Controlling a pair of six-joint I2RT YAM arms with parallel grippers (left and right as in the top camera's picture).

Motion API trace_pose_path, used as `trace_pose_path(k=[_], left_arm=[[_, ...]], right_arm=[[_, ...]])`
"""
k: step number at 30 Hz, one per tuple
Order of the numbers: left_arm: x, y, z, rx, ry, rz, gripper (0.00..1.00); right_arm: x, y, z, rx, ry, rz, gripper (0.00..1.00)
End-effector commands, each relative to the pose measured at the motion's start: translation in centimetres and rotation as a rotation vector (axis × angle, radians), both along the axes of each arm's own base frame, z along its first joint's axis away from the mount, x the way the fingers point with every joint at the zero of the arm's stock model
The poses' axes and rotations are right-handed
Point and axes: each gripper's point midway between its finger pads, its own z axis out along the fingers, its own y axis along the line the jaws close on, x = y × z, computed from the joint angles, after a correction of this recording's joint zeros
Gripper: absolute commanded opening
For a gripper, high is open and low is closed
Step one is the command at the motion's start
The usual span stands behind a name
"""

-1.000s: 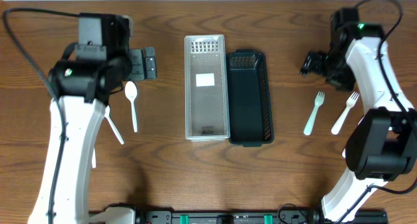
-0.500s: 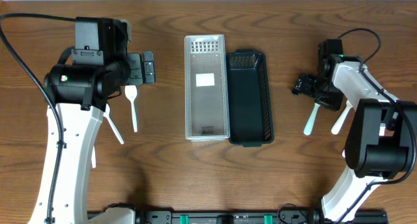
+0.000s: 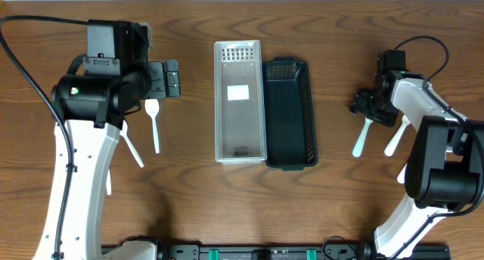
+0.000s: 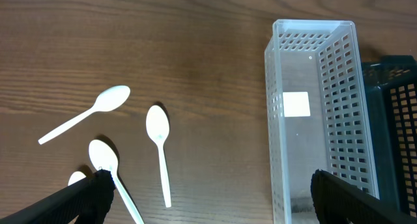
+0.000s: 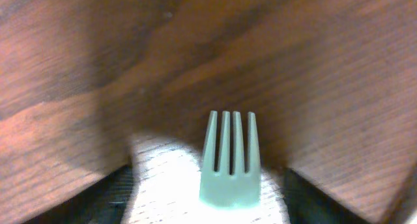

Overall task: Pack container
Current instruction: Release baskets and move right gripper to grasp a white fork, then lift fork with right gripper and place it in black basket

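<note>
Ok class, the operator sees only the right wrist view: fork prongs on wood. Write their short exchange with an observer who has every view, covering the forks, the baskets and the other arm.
Operator: Is this the only fork?
Observer: No. The right gripper is over one fork, and a second fork lies beside it on the outer side.
Operator: Where are the baskets?
Observer: A clear basket and a dark basket stand side by side, to the robot's left of the forks.
Operator: And the other arm?
Observer: The left gripper hangs open above several spoons.
</note>
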Motion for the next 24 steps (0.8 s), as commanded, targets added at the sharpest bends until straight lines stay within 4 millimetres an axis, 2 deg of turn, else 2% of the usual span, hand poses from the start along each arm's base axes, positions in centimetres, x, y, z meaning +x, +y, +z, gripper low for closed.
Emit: trace_pose_path(k=[1,6,15,17,20,24], left_arm=[[0.1,0.3,0.1,0.012,-0.002,0.005,0.98],[0.1,0.3,0.1,0.012,-0.002,0.005,0.98],[0.1,0.3,0.1,0.012,-0.002,0.005,0.98],[0.1,0.3,0.1,0.013,-0.002,0.005,0.98],[0.1,0.3,0.1,0.013,-0.002,0.005,0.98],[0.1,0.3,0.1,0.012,-0.002,0.005,0.98]], right_arm=[[-1.7,0.4,-1.5,0.029,0.062,-0.006,0.55],[-1.8,0.4,-1.5,0.030,0.062,-0.005,0.32],[-1.6,0.5,-1.5,0.033,0.059,-0.003,0.06],[-1.3,0.4,-1.1,0.032,0.053,-0.003,0.02],[-0.6,0.4,1.2,0.031,0.046,-0.002,0.01],[2.0,0.7,7.2,0.021,-0.035,0.024,0.01]])
